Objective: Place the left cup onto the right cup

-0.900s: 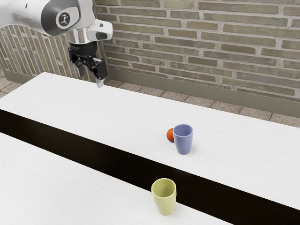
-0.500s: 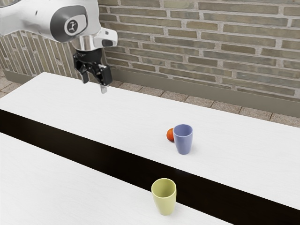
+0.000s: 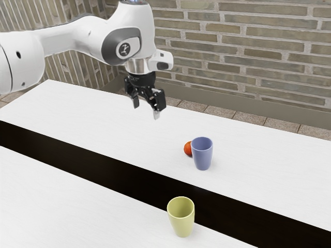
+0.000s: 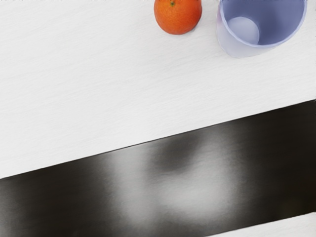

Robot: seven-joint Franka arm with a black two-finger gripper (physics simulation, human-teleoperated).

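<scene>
In the exterior view, my hand (image 3: 146, 107) is now further toward that view's right, nearer the cups, so the grab comes soon. It hangs open, holding nothing, above the worktop (image 3: 62, 111). I count one purple cup (image 3: 201, 153), one yellow cup (image 3: 181, 216) and one orange (image 3: 187, 148).

In the wrist view, the orange (image 4: 177, 16) sits just beside the purple cup (image 4: 261, 24).

Table (image 3: 67, 111): white, faint grain, with a glossy black band (image 3: 103, 165) running roughly 10 to 4 o'clock. Far cup (image 3: 201, 153): plain lavender-blue. Near cup (image 3: 180, 216): plain yellow-green. Orange (image 3: 186, 148) at the far cup's 10 o'clock: orange-red, tiny green stem spot. Gripper (image 3: 146, 107): black. Arm (image 3: 67, 39): white, grey joint caps. Wall (image 3: 248, 46): tan-grey bricks, pale mortar, running bond.
</scene>
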